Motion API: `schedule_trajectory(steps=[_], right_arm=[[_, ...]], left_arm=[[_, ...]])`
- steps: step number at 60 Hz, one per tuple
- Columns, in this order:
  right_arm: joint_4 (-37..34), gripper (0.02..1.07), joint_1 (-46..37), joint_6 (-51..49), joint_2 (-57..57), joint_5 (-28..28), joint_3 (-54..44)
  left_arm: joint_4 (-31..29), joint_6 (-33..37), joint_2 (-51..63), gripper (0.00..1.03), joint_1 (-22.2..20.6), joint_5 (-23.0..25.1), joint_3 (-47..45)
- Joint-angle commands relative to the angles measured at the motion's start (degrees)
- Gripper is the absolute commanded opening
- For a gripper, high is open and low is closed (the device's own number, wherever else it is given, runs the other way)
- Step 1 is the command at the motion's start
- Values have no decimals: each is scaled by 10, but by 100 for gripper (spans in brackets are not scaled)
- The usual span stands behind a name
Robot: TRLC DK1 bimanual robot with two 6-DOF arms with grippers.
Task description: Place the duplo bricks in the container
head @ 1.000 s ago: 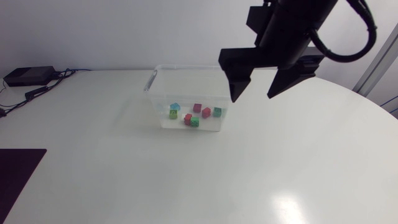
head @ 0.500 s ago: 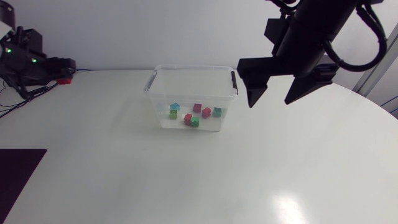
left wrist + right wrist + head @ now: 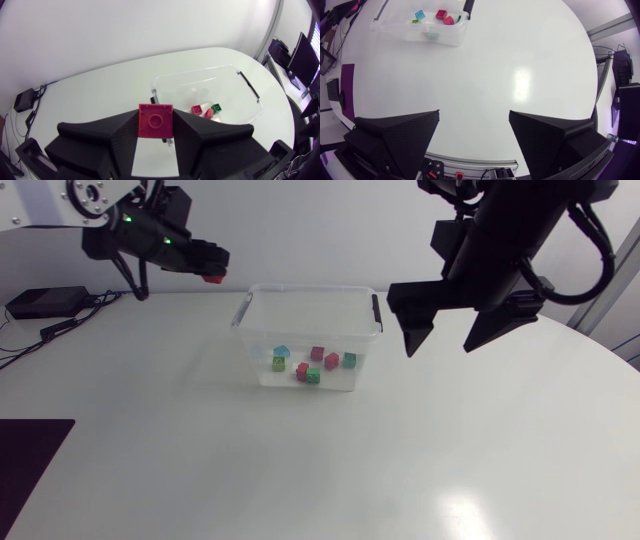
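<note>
Inspection note, remote station.

Left gripper [image 3: 155,131]: its jaws are clenched on a red brick [image 3: 155,120], gripped on two opposite sides, hollow underside facing the wrist camera. In the head view this brick [image 3: 212,277] hangs high, off the left end of the container [image 3: 310,287] and not over its opening.

Right gripper [image 3: 445,330]: jaws released and empty, hanging just off the container's right end.

Contents: seven loose bricks lie on the container floor, among them a blue brick [image 3: 282,351] and a magenta brick [image 3: 317,353].

Risks, in my judgement:
- Letting go short of the rim would drop the brick onto the table [image 3: 300,470], where a hard, smooth top would let it bounce or skid away.
- A low approach could clip the clear wall or the dark end handle [image 3: 241,310] and shove the light container.
- A far reach across could bring the two arms together.

Surface: white, glossy, with a bright glare patch [image 3: 462,510]. A black box [image 3: 45,301] with cables sits at the far left edge
</note>
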Motion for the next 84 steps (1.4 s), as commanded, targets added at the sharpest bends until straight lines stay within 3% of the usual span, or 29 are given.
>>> schedule_trajectory(steps=[1, 19, 26, 31, 34, 40, 53, 64, 84], right_arm=[[4, 103, -8, 19, -15, 10, -22], [11, 103, -18, 19, -25, 21, -42], [13, 103, -18, 19, -26, 22, -45], [13, 103, -18, 19, -27, 22, -45], [14, 103, -18, 19, -28, 23, -45], [23, 103, -19, 19, -33, 35, -49], [57, 103, -18, 15, -56, 102, -71], [117, 103, -22, 6, -114, 110, -118], [226, 103, -75, -27, -242, 123, -227]], left_arm=[[-4, 5, 42, 15, -20, 9, 42], [-8, 2, 116, 16, -72, 27, 100], [-20, 5, 136, 47, -80, 39, 109], [-21, 12, 136, 76, -86, 44, 101], [-27, 12, 132, 87, -85, 48, 105], [-31, 12, 101, 98, -78, 52, 102], [-32, 14, -1, 99, -56, 44, 32], [24, 17, -143, 99, -30, -55, -106], [108, 32, -370, 99, -20, -175, -347]])
